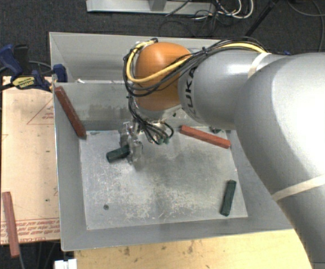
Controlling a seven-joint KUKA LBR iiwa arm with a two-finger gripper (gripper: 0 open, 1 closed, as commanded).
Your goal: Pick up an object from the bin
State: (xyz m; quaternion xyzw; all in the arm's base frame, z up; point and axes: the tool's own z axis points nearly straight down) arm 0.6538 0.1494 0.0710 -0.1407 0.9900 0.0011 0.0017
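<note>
Gripper [132,149] is low over the bin [151,206] floor, left of centre, toward the back wall. Cannot tell whether it is open or closed. A short dark green block [116,154], matte and square-edged, lies flat with its right end at the gripper tip.

- Long red-brown stick [69,112] leans along the left wall.
- Second red stick [204,137] lies toward the right wall, clear of the gripper.
- Another dark bar [227,197] lies near the front-right corner, well apart.
- Floor is scuffed grey metal.

Robotics lab: arm [246,94], bin [168,198], cables [232,1]

Floor [151,198] lies open between brown stick [70,112] and dark block [227,197].
</note>
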